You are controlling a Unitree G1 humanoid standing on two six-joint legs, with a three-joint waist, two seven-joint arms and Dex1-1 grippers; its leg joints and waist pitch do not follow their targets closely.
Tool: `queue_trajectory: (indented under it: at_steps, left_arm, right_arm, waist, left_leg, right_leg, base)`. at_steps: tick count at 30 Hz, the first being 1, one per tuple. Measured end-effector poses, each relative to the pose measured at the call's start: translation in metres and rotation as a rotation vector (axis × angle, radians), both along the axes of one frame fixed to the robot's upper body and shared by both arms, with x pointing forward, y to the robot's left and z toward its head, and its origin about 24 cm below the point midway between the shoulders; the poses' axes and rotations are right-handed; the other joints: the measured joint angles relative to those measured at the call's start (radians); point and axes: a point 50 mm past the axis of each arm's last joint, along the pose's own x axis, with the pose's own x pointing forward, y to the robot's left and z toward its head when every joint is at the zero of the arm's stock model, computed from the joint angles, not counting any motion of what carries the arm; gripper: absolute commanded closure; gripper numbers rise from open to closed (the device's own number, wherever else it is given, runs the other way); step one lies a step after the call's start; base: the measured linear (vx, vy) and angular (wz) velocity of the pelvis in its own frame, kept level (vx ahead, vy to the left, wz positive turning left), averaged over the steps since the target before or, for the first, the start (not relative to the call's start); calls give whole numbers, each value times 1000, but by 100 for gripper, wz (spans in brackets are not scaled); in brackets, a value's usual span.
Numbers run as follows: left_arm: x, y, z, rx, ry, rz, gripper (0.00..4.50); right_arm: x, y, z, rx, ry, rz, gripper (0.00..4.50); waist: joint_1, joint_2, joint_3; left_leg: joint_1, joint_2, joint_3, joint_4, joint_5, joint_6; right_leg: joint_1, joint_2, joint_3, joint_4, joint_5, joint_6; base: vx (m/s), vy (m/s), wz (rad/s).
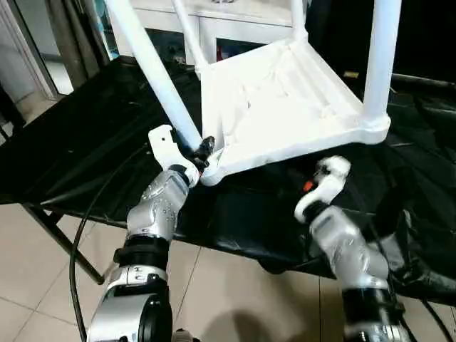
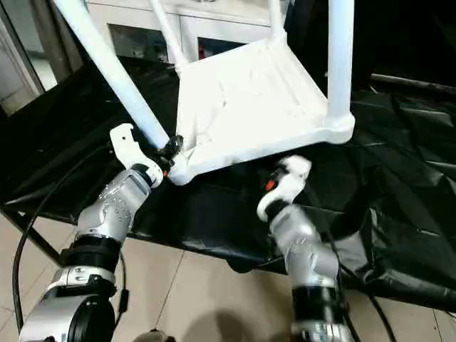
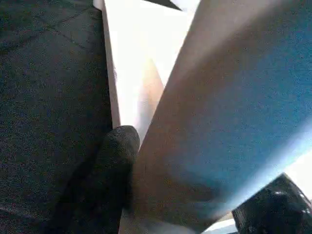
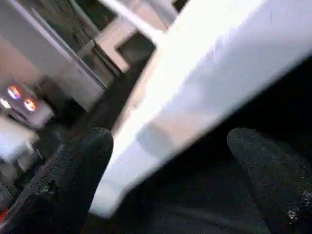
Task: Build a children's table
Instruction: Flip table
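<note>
While the white ribbed plastic children's table is lying upside down on the black-draped tabletop, its four white tapered tube legs are rising upward. At its near left corner, the left pincer is clenching the long white leg. Below the near edge, the right pincer is hanging released. Seating probably wants firm, straight pressure along the socket.
</note>
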Motion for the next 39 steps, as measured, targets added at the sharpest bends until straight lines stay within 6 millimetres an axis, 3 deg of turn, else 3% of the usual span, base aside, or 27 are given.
queue_trajectory:
  at_steps: [4,7,9,17,24,32,39]
  left_arm:
    - [-1,1,2,-3,2,5,200]
    - [-4,5,-7,2,41,11,200]
    - [-5,1,-6,-5,41,3,200]
    - [-5,-2,-1,-42,32,-11,200]
    - [-5,-1,3,-39,17,-17,201]
    - [-7,-4,4,-48,29,-51,201]
    - [-11,-4,4,-54,36,-65,201]
  right_arm:
    - [12,-3,4,43,3,-36,0]
    - [23,0,-5,84,70,-55,0]
    - [28,-3,-5,94,83,-83,0]
    - [52,7,7,171,111,-108,0]
    - [54,6,-4,178,143,-99,0]
    - [71,0,21,176,102,-129,0]
    - [72,4,18,204,121,-126,78]
  waist:
    - [0,0,0]
    - [-24,-1,3]
    - [-24,0,5]
    - [-14,0,5]
    - [-11,1,5]
    - [-8,3,4]
    - [-3,3,4]
  left_leg:
    - [0,0,0,-1,0,0]
    - [0,0,3,0,1,1]
    - [0,0,3,0,1,1]
    - [-2,1,4,-3,7,2]
    - [-22,1,5,4,9,14]
    - [-25,3,5,9,9,14]
    - [-25,3,5,11,9,14]
  right_leg:
    - [0,0,0,0,0,0]
    - [-1,-1,0,-1,5,1]
    - [-2,-2,0,-2,8,1]
    - [-4,-2,-2,-2,7,1]
    - [-22,-3,-3,2,7,1]
    - [-24,-3,-3,7,7,1]
    - [-24,-4,-3,10,7,0]
  base:
    - [0,0,0]
    - [0,0,0]
    - [0,0,0]
    - [0,0,0]
    - [0,0,0]
    - [0,0,0]
    - [0,0,0]
